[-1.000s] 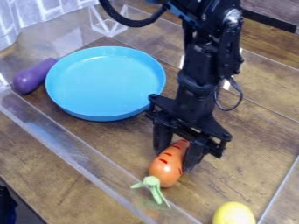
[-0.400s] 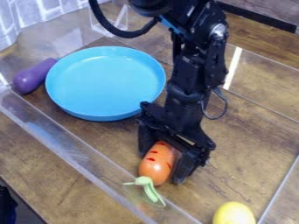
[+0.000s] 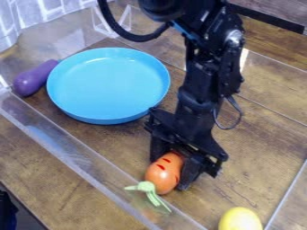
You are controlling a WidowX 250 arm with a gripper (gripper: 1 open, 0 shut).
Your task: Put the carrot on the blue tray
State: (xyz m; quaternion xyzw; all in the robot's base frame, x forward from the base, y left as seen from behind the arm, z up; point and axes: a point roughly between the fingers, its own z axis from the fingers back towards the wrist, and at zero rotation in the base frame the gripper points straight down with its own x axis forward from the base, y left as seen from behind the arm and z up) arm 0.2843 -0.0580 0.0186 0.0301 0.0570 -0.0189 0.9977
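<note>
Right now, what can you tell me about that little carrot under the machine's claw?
The carrot is a small orange toy with dark grooves and a pale green leafy top, plastic by the look of it. It lies on the wooden table, leaves pointing toward the camera, well short of the blue plate. The black gripper has come straight down over its narrow end, with fingers on either side, closed on it. Nothing else touches it; the lemon sits apart.

A black jointed arm [image 3: 206,72] with thin black cables.
</note>
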